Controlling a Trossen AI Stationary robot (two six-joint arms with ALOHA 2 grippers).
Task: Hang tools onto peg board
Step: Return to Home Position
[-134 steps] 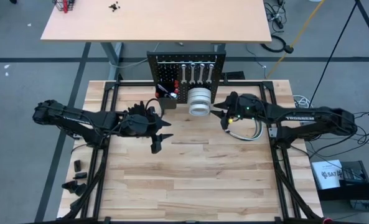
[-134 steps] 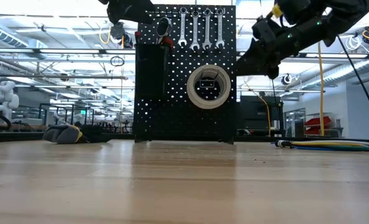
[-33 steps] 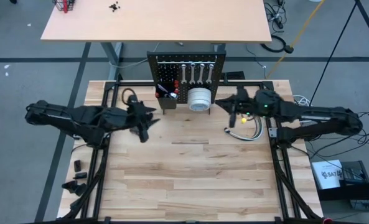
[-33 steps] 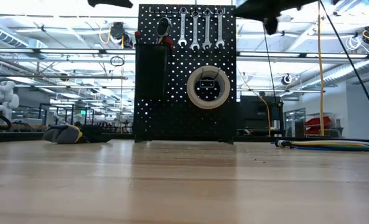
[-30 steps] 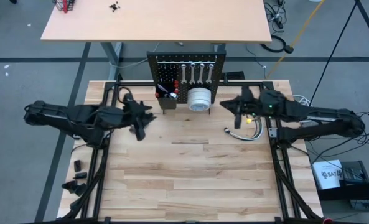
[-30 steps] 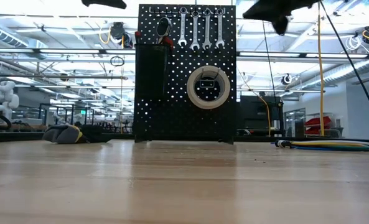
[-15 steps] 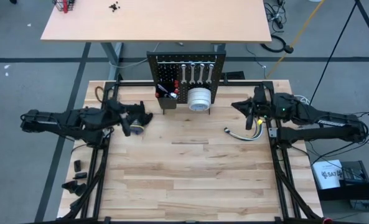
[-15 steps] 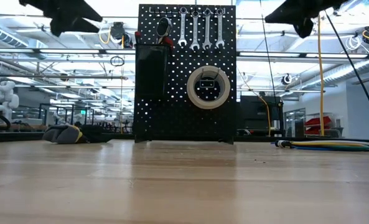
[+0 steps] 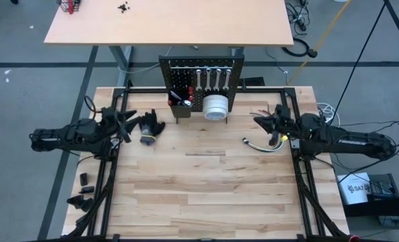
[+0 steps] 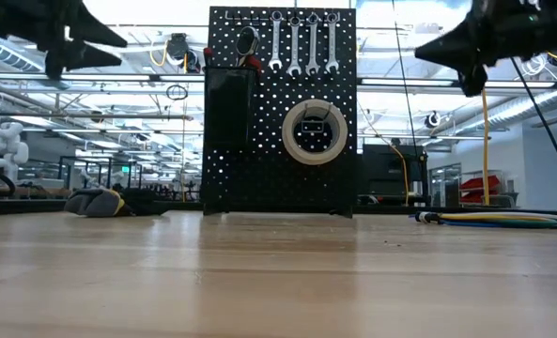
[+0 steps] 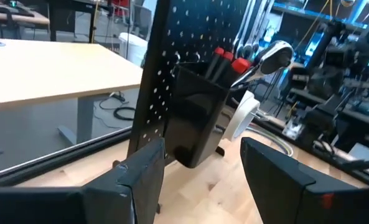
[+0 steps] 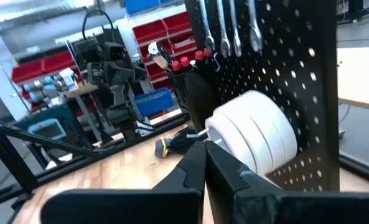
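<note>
Over the pale wooden tabletop (image 9: 206,191), the left gripper (image 9: 124,122) hangs at nine o'clock. Its fingers are partly open with nothing between them, just beside the black gloves (image 9: 149,128). The right gripper (image 9: 270,124) hangs at three o'clock, fingers pressed together and empty, near a thin curved cable (image 9: 263,145). Both are still moving.

At twelve o'clock the upright black perforated peg board (image 9: 202,67) carries the stacked white tape rolls (image 9: 215,107) on a hook. The silver open-end wrenches (image 10: 302,42) hang above them. The red-handled screwdrivers (image 11: 224,61) and the ratchet (image 11: 270,56) stand in its black box bin (image 10: 226,103).

Compared with a second ago, both arms have drawn outward from the board, and its load is unchanged.
</note>
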